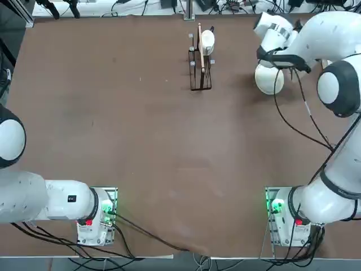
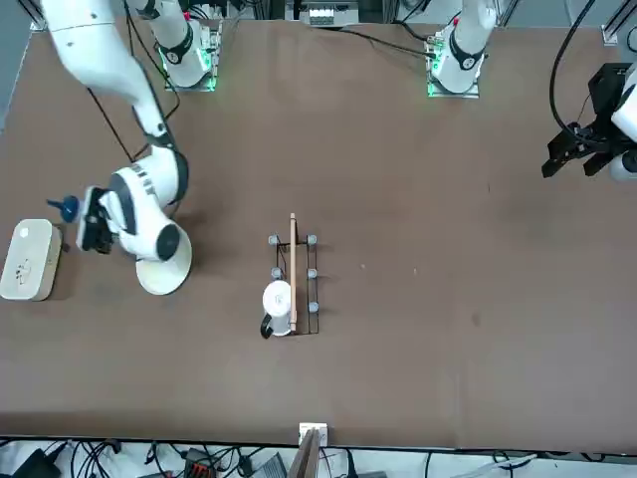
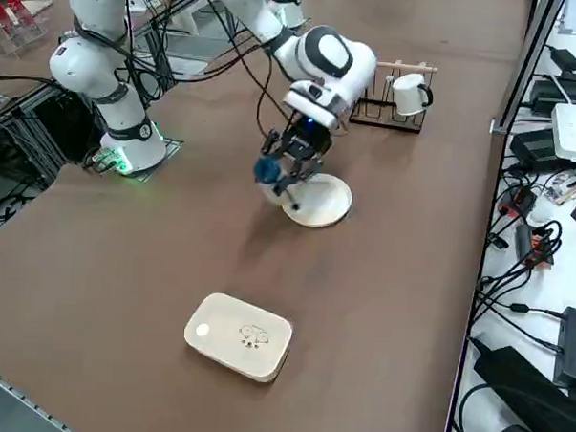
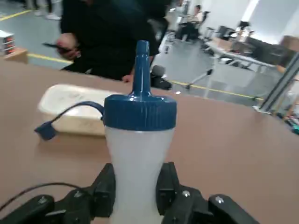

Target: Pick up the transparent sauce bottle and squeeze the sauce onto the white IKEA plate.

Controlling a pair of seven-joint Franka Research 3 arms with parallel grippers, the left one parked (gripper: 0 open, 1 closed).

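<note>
A wire rack [image 1: 200,68] with a white mug [image 1: 207,40] and a wooden dowel stands far across the brown tabletop [image 1: 141,141], a white rounded dish [image 3: 240,335] lying well apart.

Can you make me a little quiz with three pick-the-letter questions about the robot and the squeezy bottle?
1. Where is the cloudy see-through squeeze bottle with the blue top?
A. lying on the brown table
B. in the right claw
C. on the wire rack

2. What colour is the bottle's cap?
A. red
B. green
C. blue

3. What is the right claw doing?
A. gripping the bottle
B. hanging wide open
C. pressing on the round white plate

Answers:
1 B, the wrist view shows black fingers on both sides of the bottle.
2 C, the cap and nozzle are blue.
3 A, it is shut on the bottle, held beside the round white plate.
</note>
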